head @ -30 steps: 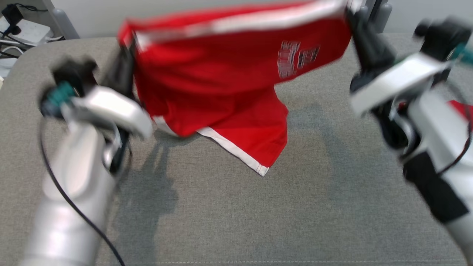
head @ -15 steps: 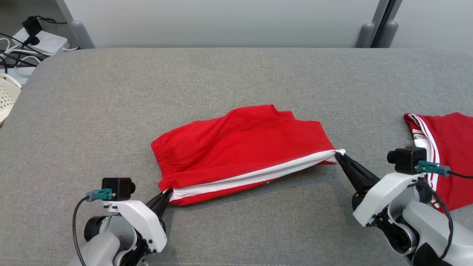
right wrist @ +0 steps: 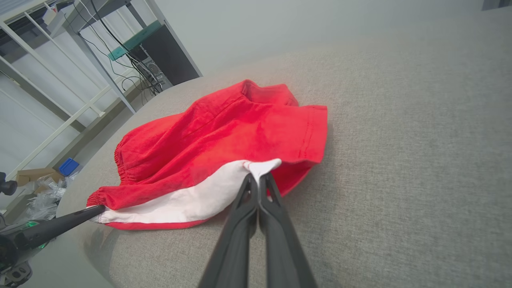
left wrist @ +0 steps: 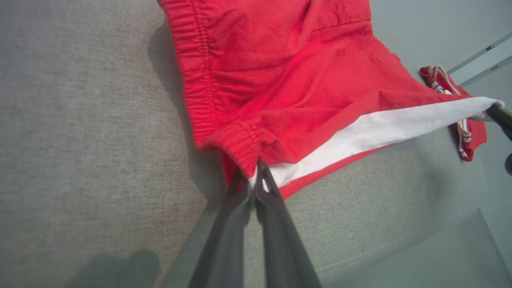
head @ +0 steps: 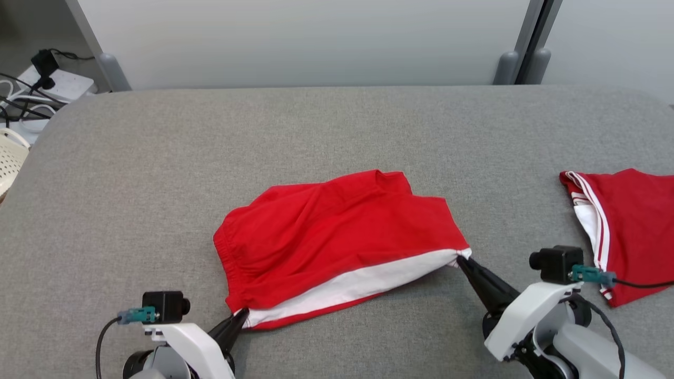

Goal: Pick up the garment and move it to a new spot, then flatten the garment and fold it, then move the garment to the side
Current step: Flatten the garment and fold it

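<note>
You're flattening: left pincer (head: pixel 239 317) and right pincer (head: pixel 462 260) clamp the red shorts (head: pixel 326 231) at seven and four o'clock — next, probably regrip to fold.

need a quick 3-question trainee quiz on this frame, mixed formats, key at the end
1. True or false: the left gripper hangs open above the red shorts.
2. Where does the right gripper pinch the shorts? A) the middle of the waistband B) the hem end of the white stripe C) the crotch
3. Fill in: the second red garment lies on the robot's ____ side of the grey surface.
Key: 1 false, it is shut on the waistband corner; 2 B; 3 right.
</note>
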{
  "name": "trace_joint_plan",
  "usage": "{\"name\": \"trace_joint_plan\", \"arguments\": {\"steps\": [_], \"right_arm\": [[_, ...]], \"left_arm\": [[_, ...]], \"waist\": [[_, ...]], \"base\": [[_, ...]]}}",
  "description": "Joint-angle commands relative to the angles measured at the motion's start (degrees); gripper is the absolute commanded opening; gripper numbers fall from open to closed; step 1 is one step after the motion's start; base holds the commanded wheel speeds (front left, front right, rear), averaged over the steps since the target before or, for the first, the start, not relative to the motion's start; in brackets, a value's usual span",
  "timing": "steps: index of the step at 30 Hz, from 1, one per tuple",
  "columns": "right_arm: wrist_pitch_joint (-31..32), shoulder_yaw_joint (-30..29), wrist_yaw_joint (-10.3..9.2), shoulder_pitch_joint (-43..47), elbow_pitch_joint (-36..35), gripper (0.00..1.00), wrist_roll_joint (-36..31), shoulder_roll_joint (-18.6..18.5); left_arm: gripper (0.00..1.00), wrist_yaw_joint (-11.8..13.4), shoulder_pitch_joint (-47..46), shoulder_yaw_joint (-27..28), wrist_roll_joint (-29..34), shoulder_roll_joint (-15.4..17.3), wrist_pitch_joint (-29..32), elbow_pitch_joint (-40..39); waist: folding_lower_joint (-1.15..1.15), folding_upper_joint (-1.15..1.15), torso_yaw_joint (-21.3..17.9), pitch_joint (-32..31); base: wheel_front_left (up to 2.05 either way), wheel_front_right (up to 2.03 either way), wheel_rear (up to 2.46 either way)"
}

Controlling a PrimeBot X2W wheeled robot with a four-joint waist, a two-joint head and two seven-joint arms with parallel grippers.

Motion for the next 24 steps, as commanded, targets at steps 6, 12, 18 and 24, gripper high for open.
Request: {"name": "trace_joint_plan", "arguments": {"steps": [6, 12, 18, 24], "right_arm": [[0.02, 4.32, 0.0, 3.77, -3.69, 0.0, 3.42, -1.33], [6.4, 9.29, 0.0, 4.79, -8.8, 0.0, 9.06, -4.7], [15.11, 11.13, 0.0, -1.29, -14.74, 0.0, 12.51, -9.67], [15.88, 0.59, 0.0, -25.0, -9.98, 0.0, 13.68, -7.58]], "left_arm": [[0.0, -0.14, 1.28, -1.63, -4.01, 3.59, -1.02, -1.12], [0.0, -0.14, 2.79, -4.79, -6.53, 7.02, 3.08, -4.16], [0.0, -0.14, -2.48, -7.79, -10.75, 13.03, 16.16, -10.35], [0.0, -0.14, -26.5, -1.08, -8.71, 15.76, 18.49, -11.85]], "waist": [[0.0, 0.0, 0.18, -3.56], [0.0, 0.0, -0.35, -4.55], [0.0, 0.0, -1.16, 0.29], [0.0, 0.0, -2.04, 13.48]], "base": [[0.0, 0.0, 0.0], [0.0, 0.0, 0.0], [0.0, 0.0, 0.0], [0.0, 0.0, 0.0]]}}
